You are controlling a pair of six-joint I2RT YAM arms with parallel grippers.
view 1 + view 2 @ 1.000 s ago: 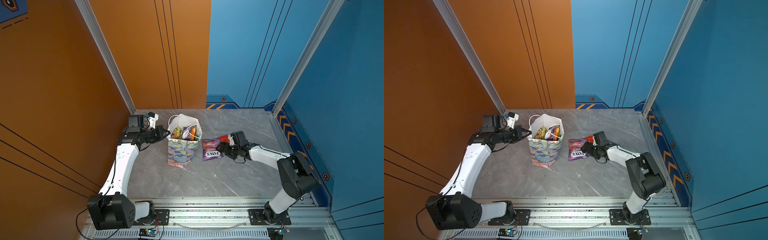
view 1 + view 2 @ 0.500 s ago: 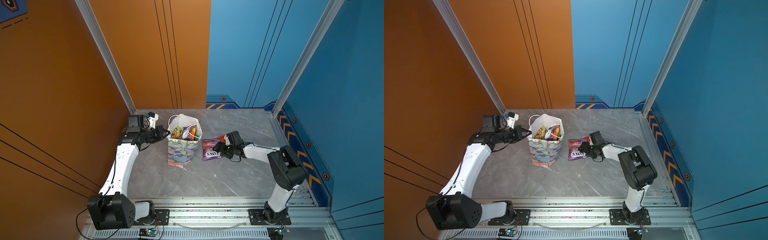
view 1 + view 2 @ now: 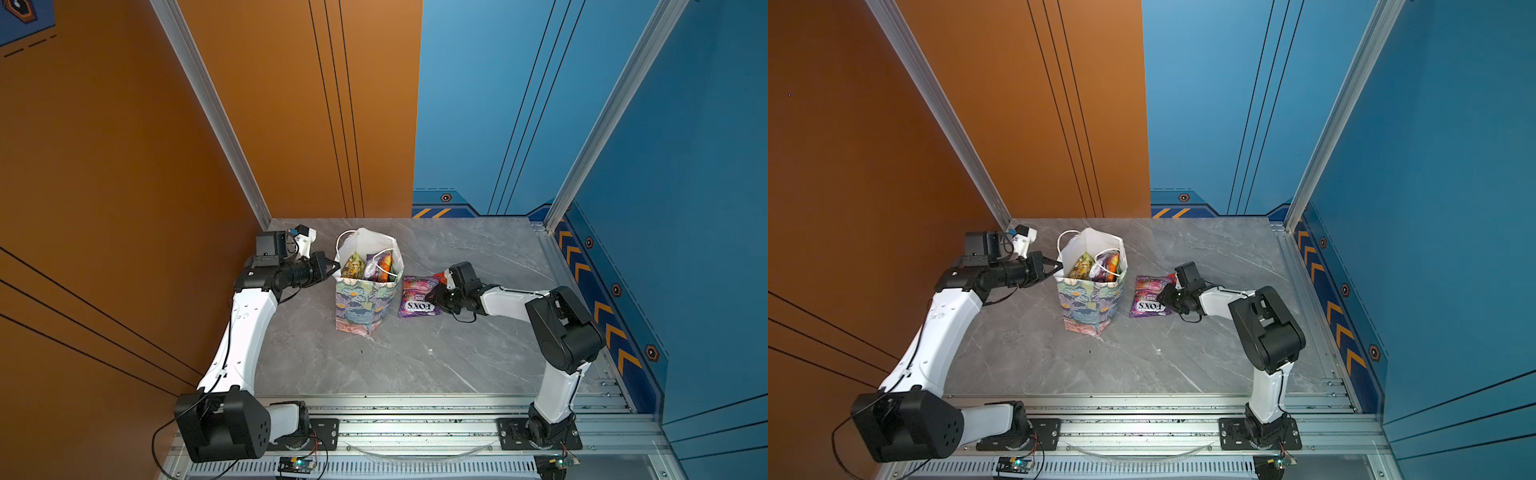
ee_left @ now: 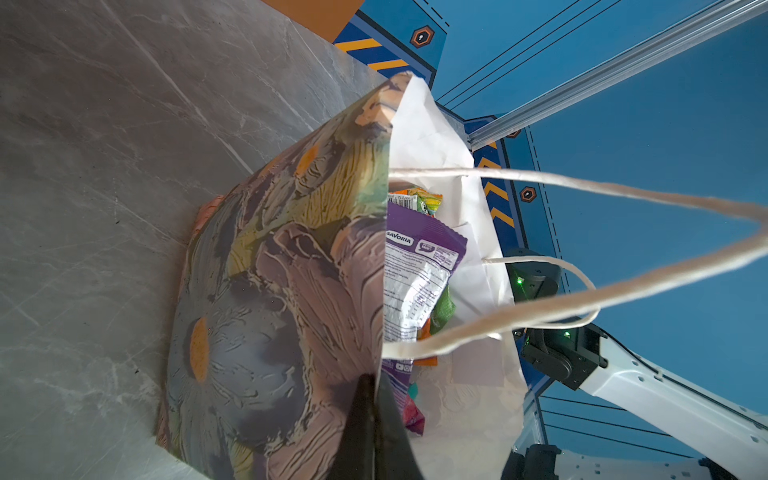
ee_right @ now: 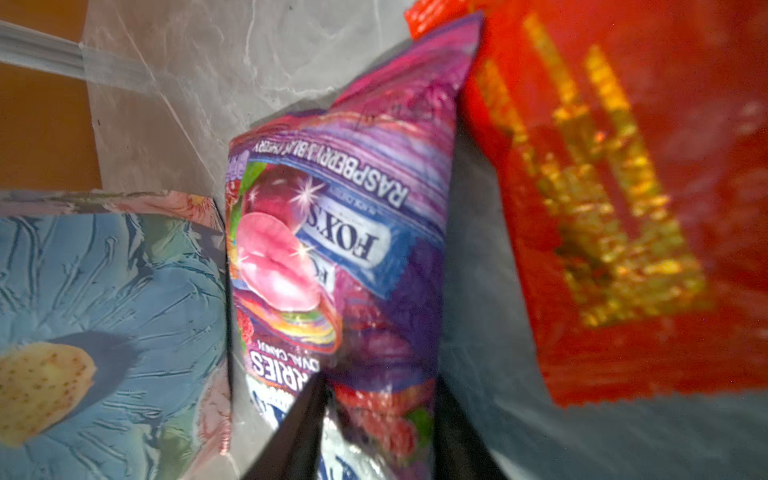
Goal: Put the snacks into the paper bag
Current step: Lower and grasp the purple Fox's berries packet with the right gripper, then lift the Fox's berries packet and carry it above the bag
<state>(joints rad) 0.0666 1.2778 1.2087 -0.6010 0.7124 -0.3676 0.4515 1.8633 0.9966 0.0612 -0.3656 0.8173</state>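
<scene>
- Since the earlier frames the right arm's elbow has swung in toward the middle; the right gripper (image 3: 432, 297) has slid onto the right end of the purple FOX'S packet (image 3: 415, 296) and its jaws have drawn much narrower; the left arm and the paper bag (image 3: 361, 303) have not shifted.
- The left gripper (image 3: 334, 266) reaches in level from the left; in the left wrist view its fingers (image 4: 365, 415) are clenched on the bag's rim, one outside on the flower print, the other inside against the white lining.
- The paper bag stands upright on the grey tabletop (image 3: 374, 365) with its mouth open; a white cord handle (image 4: 582, 187) loops across the left wrist view.
- Snacks stand on end inside it: a green-yellow packet (image 3: 353, 266), a purple packet (image 3: 370, 270) and an orange packet (image 3: 385, 266).
- Just right of the bag, the FOX'S packet lies flat on the tabletop, outside the bag.
- The right gripper sits low at that packet's right end; in the right wrist view the packet's end fills the gap between the two dark fingers (image 5: 291, 436); that view is blurred, so I cannot tell whether they press it or only bracket it.
- A red packet (image 5: 623, 208) lies on the tabletop beside the FOX'S packet's far corner, outside the fingers; in the top views the wrist hides most of it.
</scene>
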